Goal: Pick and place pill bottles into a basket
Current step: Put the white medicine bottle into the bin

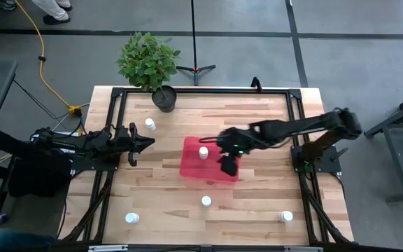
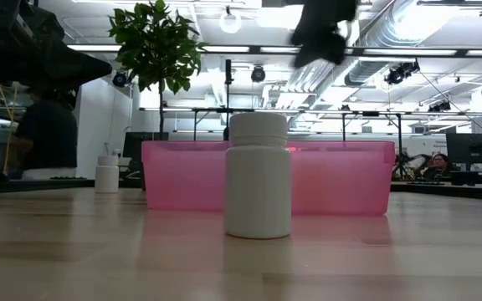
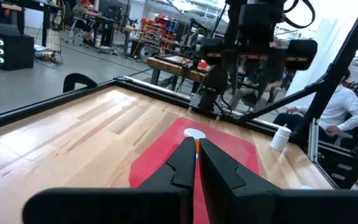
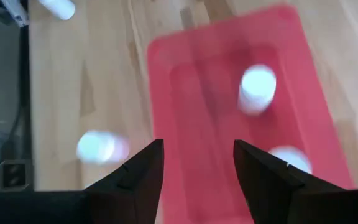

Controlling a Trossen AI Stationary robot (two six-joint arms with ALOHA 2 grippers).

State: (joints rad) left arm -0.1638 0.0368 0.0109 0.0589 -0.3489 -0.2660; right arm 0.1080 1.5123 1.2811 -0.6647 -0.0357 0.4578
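The right tool (image 1: 227, 165), jaws parted and empty, is positioned above the basket (image 1: 191, 166). At least 1 pill bottle (image 1: 203, 152) is seen inside; 4 bottles (image 1: 206, 201) remain on the table (image 1: 257, 203). The left tool (image 1: 145, 142), closed and empty, waits at left.

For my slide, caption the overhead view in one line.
Right claw open above the pink basket holding two bottles; four bottles remain on the table.

We see a leafy green plant in a dark round pot (image 1: 164, 98) on the light wooden table (image 1: 257, 196).
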